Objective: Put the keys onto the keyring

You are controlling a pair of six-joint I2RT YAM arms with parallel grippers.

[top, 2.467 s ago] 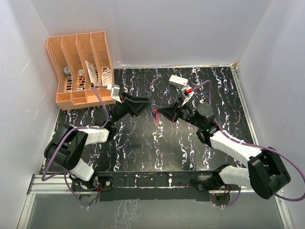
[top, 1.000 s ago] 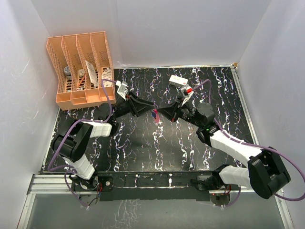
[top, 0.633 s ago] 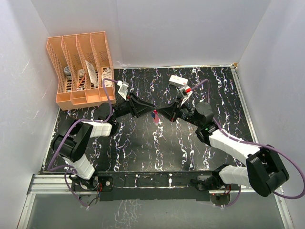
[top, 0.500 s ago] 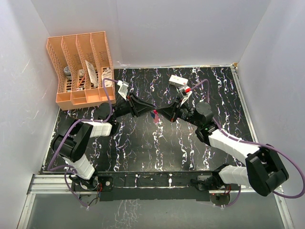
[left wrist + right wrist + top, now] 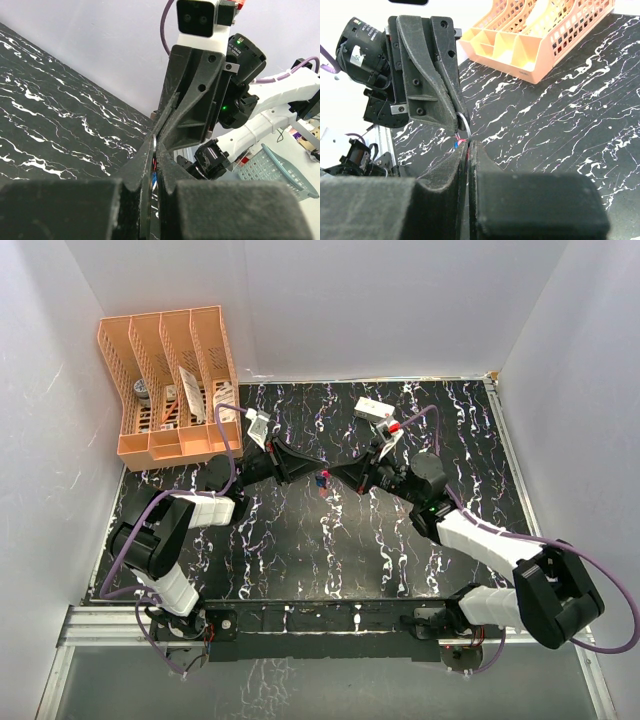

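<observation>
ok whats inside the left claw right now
a thin metal keyring, pinched between the left claw tips and running down into the shut right claw. red and blue bits of the keys show beside it; the rest is covered

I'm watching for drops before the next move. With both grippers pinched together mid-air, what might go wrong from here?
1. The left gripper and right gripper are shut tip to tip on the thin keyring and small keys; a slight pull or twist may slip one grip.
2. They meet above the table, so anything that slips would likely fall and need regrasping.
</observation>
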